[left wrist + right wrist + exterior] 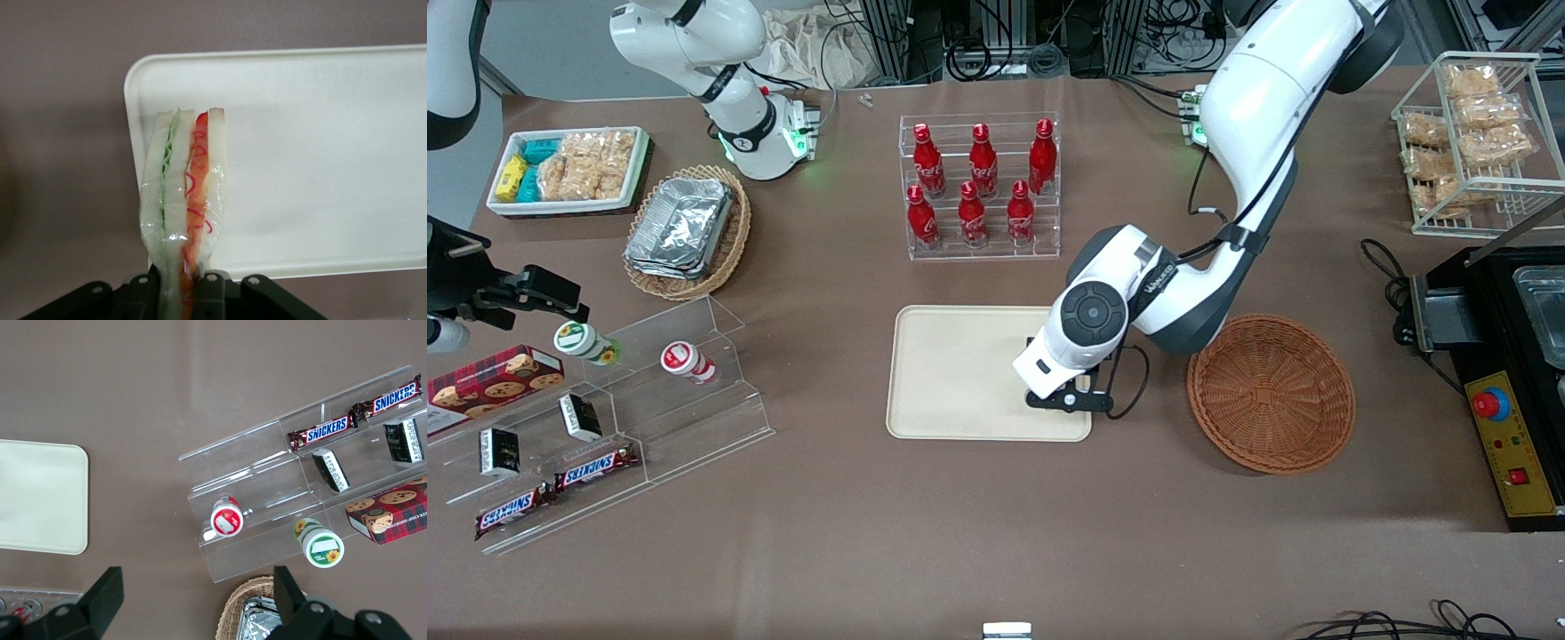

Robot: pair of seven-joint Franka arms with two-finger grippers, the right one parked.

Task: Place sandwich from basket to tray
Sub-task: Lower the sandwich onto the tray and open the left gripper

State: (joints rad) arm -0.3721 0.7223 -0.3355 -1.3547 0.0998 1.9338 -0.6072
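In the left wrist view my left gripper [179, 288] is shut on the sandwich [183, 200], a wrapped wedge of white bread with green and orange-red filling. The sandwich hangs over the corner of the cream tray [320, 147]. In the front view the gripper [1069, 397] is above the tray [951, 373], at its end nearest the round reddish-brown basket [1270, 391]. The arm hides the sandwich there. Nothing shows in the basket.
A clear rack of red bottles [980, 185] stands farther from the front camera than the tray. A tan basket with foil containers [687, 229], a white snack tray [569, 169] and a clear stepped display [605, 427] lie toward the parked arm's end. A black appliance [1507, 356] lies toward the working arm's end.
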